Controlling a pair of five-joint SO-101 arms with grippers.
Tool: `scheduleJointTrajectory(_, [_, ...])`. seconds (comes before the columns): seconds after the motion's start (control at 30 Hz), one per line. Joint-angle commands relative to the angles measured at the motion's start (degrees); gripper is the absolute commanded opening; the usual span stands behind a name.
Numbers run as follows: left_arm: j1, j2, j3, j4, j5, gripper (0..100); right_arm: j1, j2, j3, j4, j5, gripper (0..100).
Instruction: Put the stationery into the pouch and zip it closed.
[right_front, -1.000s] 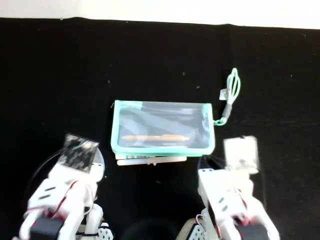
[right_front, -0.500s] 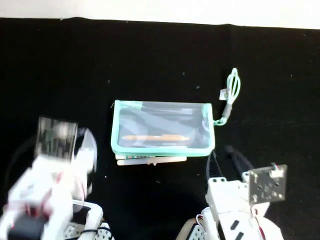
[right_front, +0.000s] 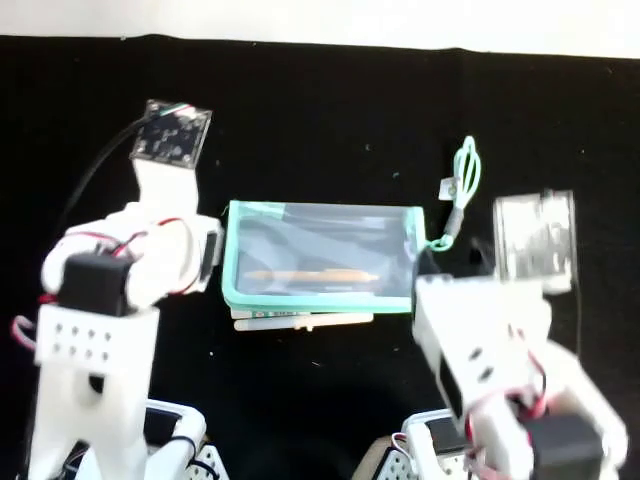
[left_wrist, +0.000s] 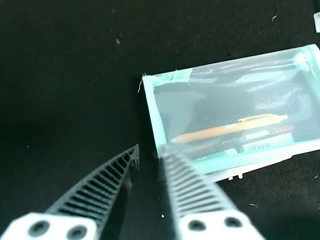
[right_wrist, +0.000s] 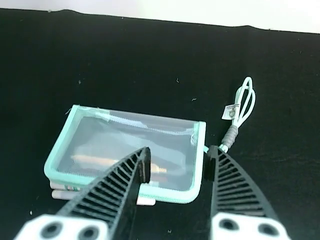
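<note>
High view: both arms have just risen to flank the clear, mint-edged zip pouch (right_front: 325, 255) at the table's centre. The left gripper (left_wrist: 148, 152) is slightly open, the right gripper (right_wrist: 177, 162) wider, both empty; work seems only beginning.

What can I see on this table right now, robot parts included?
pouch: one, clear with mint-green edging, flat at the middle of the table
pen: one, orange, inside the pouch
white stationery: count unclear, white, poking out from under the pouch's near edge
strap: one, mint-green loop, off the pouch's right end
table: one, black
left gripper: one, black fingers, open, by the pouch's left end
right gripper: one, black fingers, open, near the pouch's right end
</note>
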Motion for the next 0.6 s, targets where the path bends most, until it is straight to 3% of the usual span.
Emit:
scheduleJointTrajectory(0.0, [0.48, 1.1, -1.98, 0.09, 0.26, 25, -0.13, 6.11, -5.76, -0.31, 0.88, 19.3])
scheduleJointTrajectory(0.1, [0.48, 2.42, -2.07, 0.09, 0.26, 28, -0.04, 9.89, -9.1, -0.31, 7.74, 25.2])
scheduleJointTrajectory(0.3, [0.31, 6.9, -2.42, -0.35, 0.44, 29, 0.13, 16.4, -10.07, -0.22, 7.3, 46.5])
scheduleJointTrajectory(0.57, [-7.34, 14.9, -1.89, -3.25, 0.26, 29, 0.66, 26.77, -9.8, -4.53, 7.12, 47.4])
